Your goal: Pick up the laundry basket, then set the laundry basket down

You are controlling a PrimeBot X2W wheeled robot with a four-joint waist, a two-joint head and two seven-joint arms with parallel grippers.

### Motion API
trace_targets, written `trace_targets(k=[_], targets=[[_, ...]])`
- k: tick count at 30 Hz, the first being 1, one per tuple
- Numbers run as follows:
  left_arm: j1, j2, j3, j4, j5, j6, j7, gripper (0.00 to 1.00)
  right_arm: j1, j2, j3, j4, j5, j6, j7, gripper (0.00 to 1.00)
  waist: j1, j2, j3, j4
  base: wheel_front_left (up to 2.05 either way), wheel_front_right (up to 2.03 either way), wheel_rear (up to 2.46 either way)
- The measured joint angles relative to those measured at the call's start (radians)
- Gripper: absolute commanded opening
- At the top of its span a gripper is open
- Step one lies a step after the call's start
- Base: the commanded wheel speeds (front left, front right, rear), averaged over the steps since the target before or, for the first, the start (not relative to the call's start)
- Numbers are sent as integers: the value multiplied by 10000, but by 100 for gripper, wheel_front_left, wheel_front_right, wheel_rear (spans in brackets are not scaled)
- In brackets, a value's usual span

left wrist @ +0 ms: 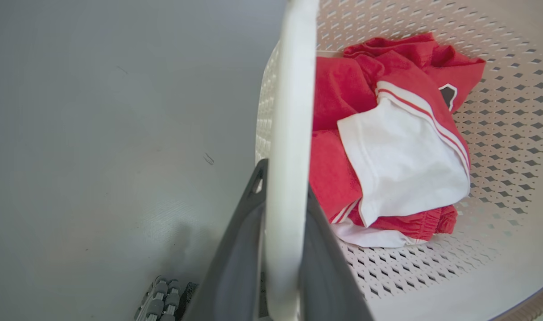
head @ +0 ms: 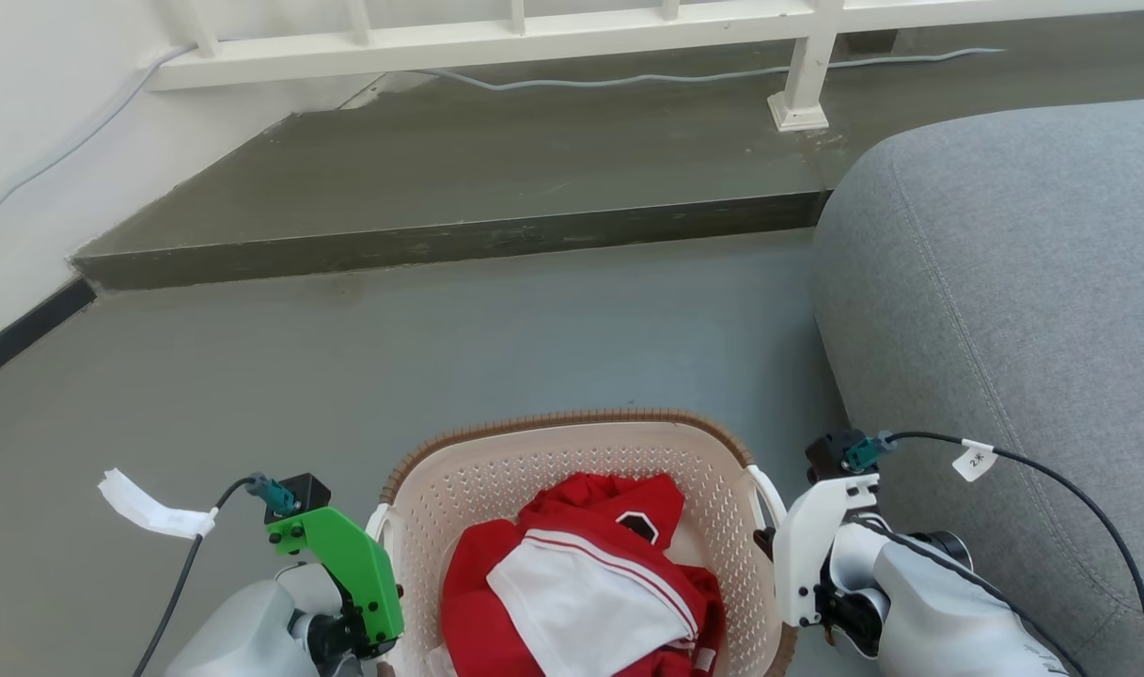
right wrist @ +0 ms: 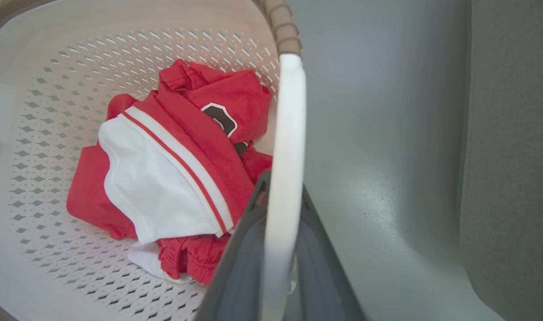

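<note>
The laundry basket (head: 572, 421), cream with small holes and a brown woven-look rim, is at the bottom middle of the head view between my two arms. Red and white clothes (head: 581, 583) lie inside it. In the left wrist view my left gripper (left wrist: 285, 200) is shut on the basket's white side handle (left wrist: 293, 111), one dark finger on each side. My right gripper (right wrist: 282, 205) is shut the same way on the other white handle (right wrist: 289, 133). Whether the basket's base touches the floor is hidden.
A grey sofa (head: 1004, 282) stands close on the right, beside my right arm. Ahead, a raised dark step (head: 459, 240) crosses the grey floor (head: 440, 357), with a white railing (head: 534, 38) behind it. A white wall (head: 26, 141) runs along the left.
</note>
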Motion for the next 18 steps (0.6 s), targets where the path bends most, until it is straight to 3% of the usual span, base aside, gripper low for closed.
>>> trace_targets(k=[18], targets=[[106,33,0,54,-199,0,209,0,-1,-8,299,13,332,0,6,0,0,0,-72,8,0,0,0]])
